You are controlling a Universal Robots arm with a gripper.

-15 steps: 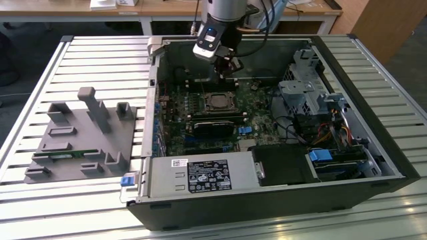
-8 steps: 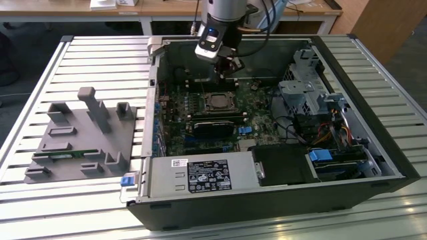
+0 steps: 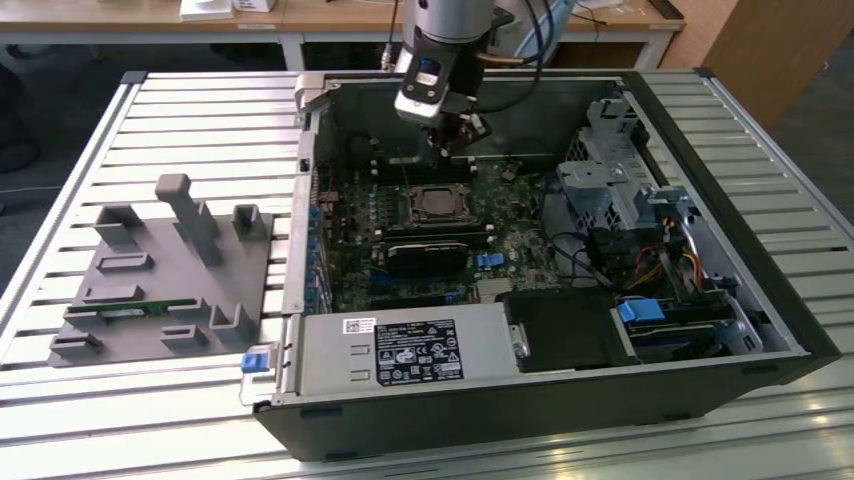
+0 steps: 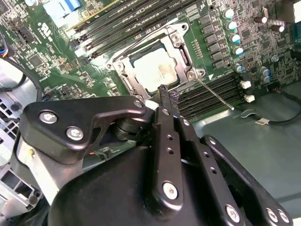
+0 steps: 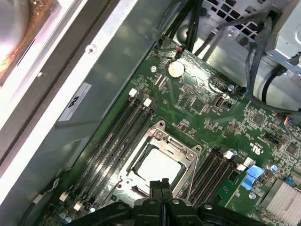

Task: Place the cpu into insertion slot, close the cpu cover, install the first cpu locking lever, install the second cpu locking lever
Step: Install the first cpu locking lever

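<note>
Hovering just beyond the far side of the insertion slot (image 4: 133, 60), the gripper (image 4: 163, 90) has its fingers pressed together, gripping nothing. The cpu (image 4: 157, 69) lies seated in the slot, with the cpu cover (image 4: 182, 52) flat around it.

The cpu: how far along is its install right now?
Done: the cpu lies seated, the cpu cover down over it. In hand: nothing; the shut gripper hovers just beside that cover. Left: one locking lever juts out loose; the other's state is unclear.
</note>
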